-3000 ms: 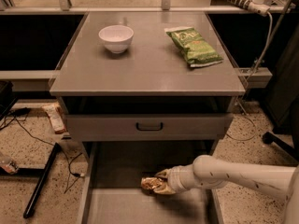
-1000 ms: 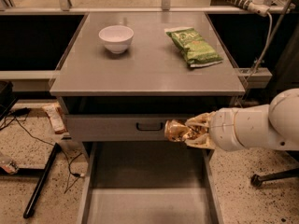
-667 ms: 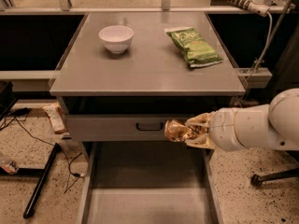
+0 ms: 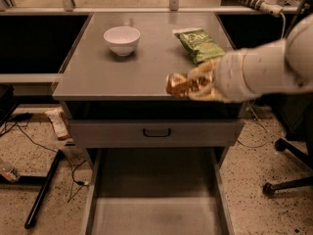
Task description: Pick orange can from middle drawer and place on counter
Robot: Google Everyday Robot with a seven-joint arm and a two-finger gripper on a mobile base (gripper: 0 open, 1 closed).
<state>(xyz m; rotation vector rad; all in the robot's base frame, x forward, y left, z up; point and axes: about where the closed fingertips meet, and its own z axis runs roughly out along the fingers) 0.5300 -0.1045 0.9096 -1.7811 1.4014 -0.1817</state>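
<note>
We see the counter (image 4: 122, 75) filling the middle of the camera view, a broad gray top. Below it, the middle drawer (image 4: 156, 204) stands pulled out toward us, its flat floor bare between thin side walls. Between the two sits a closed gray drawer front (image 4: 112, 132) with a black handle (image 4: 156, 132).

The robot's white arm (image 4: 261, 65) reaches in from the right, crossing over the counter's right front corner and hiding that corner from us. At its end the gripper (image 4: 191, 82) hangs over the front edge of the counter. Its fingers are closed around the orange can (image 4: 175, 84), which lies sideways in the grip with its free end pointing left. The can is held clear of the surface.

Just behind the gripper lies a green chip bag (image 4: 198, 44), its near end partly covered by the gripper. A white bowl (image 4: 122, 39) stands at the back left of the counter, well apart from the can.

On the speckled floor we make out an office chair base (image 4: 286, 180) at right and black cables (image 4: 29, 141) at left.
</note>
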